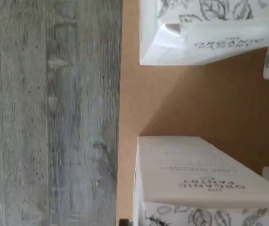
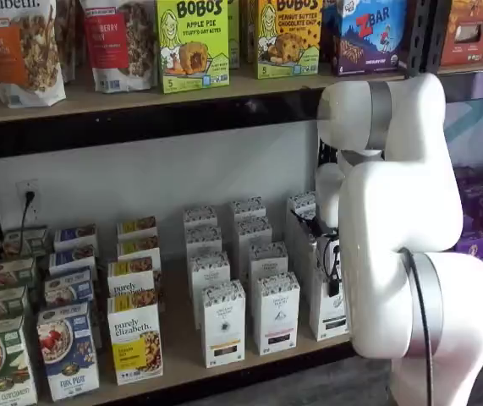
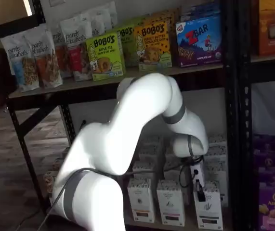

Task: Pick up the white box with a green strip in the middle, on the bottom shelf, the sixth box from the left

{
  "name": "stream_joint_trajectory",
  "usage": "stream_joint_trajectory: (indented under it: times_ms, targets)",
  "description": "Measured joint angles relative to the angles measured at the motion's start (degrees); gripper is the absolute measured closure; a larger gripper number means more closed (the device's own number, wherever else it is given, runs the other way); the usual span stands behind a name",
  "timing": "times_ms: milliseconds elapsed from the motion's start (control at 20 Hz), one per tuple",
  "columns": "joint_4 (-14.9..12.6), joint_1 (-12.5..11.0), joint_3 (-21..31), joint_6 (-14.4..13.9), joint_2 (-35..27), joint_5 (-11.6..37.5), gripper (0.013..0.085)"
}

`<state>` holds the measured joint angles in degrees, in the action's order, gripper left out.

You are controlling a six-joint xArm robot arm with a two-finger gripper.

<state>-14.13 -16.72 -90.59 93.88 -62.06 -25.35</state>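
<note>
The white box (image 2: 330,317) stands at the right end of the front row on the bottom shelf (image 2: 182,355), partly behind my arm. It also shows in a shelf view (image 3: 208,211). My gripper (image 2: 332,275) is down at the box, black fingers pointing down. In a shelf view the gripper (image 3: 199,190) reaches the box's upper edge. The fingers show side-on, so I cannot tell whether they are open or closed on it. The wrist view shows two white speckle-topped cartons (image 1: 205,179) (image 1: 209,33) on the tan board (image 1: 129,94). I cannot tell which one is the target.
Two more white cartons (image 2: 222,326) (image 2: 277,313) stand left of the target, with further rows behind. A "purely elizabeth" box (image 2: 135,338) and other cartons are further left. Purple boxes (image 3: 272,207) fill the rack on the right. Grey wood floor (image 1: 49,113) lies past the shelf edge.
</note>
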Motion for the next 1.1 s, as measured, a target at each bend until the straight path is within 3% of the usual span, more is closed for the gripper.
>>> stream_joint_trajectory:
  times_ms: [150, 250, 450, 850, 1100]
  targets:
    - [0.16, 0.07, -0.02, 0.08, 0.07, -0.46, 0.033]
    - [0.48, 0.14, -0.06, 0.31, 0.13, -0.75, 0.041]
    - [1.1, 0.2, 0.02, 0.8, 0.31, -0.9, 0.049]
    - [-3.39, 0.34, 3.08, -3.45, 2.17, 1.23, 0.049]
    - [-7.91, 1.35, 9.75, -8.82, 6.81, 0.9, 0.049]
